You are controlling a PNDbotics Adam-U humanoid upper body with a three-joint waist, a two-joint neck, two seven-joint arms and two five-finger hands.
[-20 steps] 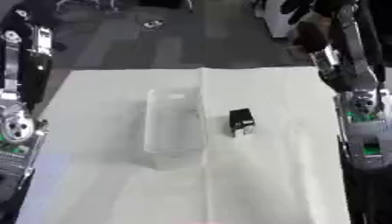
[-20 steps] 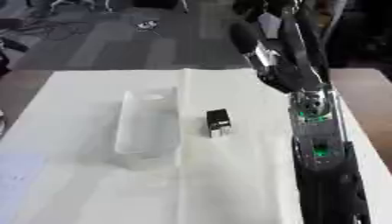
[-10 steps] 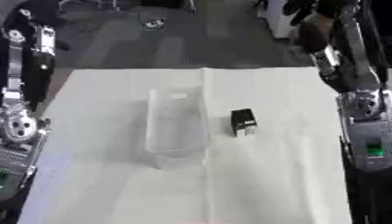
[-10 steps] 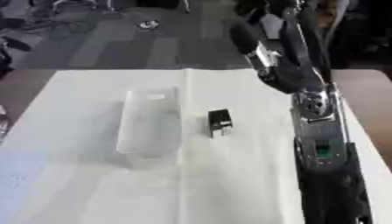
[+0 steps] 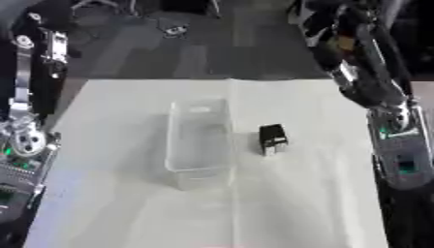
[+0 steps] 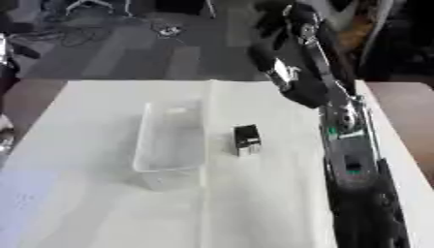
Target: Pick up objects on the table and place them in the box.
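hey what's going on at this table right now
Nothing is being handled yet. A small black object sits on the white table, just right of a clear plastic box that looks empty. The robot's right arm is raised along the right edge, and its left arm stays at the left. The right hand can be made out.

Clear box [image 5: 200, 143] on white table [image 5: 127, 213], small black object [image 5: 272, 139] just beside it.

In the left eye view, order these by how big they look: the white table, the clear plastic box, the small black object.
1. White table
2. Clear plastic box
3. Small black object, beside the box, clearly the smallest.
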